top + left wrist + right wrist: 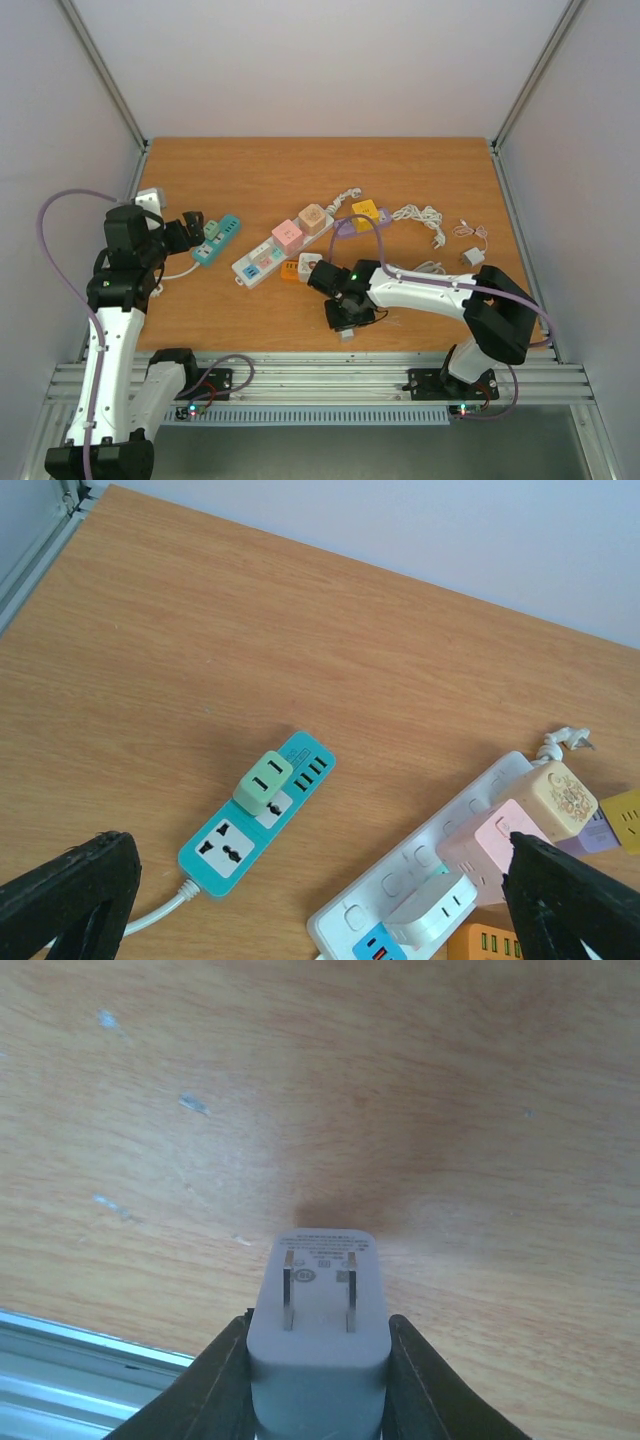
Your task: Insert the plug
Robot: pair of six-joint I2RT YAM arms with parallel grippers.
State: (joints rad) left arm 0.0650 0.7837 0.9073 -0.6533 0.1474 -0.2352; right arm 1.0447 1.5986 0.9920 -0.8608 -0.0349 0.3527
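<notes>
A pale grey plug [318, 1310] with two flat metal prongs sits between the black fingers [215, 1385] of my right gripper [318, 1335], which press against both of its sides. In the top view this gripper [349, 318] is low over the wood near the table's front edge, with the plug [347, 335] poking out toward the rail. A white power strip [262, 258] lies diagonally mid-table and carries pink [288, 235] and peach [313, 217] adapters. My left gripper [315, 865] stands wide open above a teal power strip [250, 815] that has a green adapter [262, 783] plugged in.
A purple strip with a yellow block [360, 215], an orange block [290, 270] and a white cube [310, 262] crowd the white strip's right side. Coiled white cables [420, 215] and a small charger [472, 257] lie at right. The metal rail [80, 1360] runs along the front edge.
</notes>
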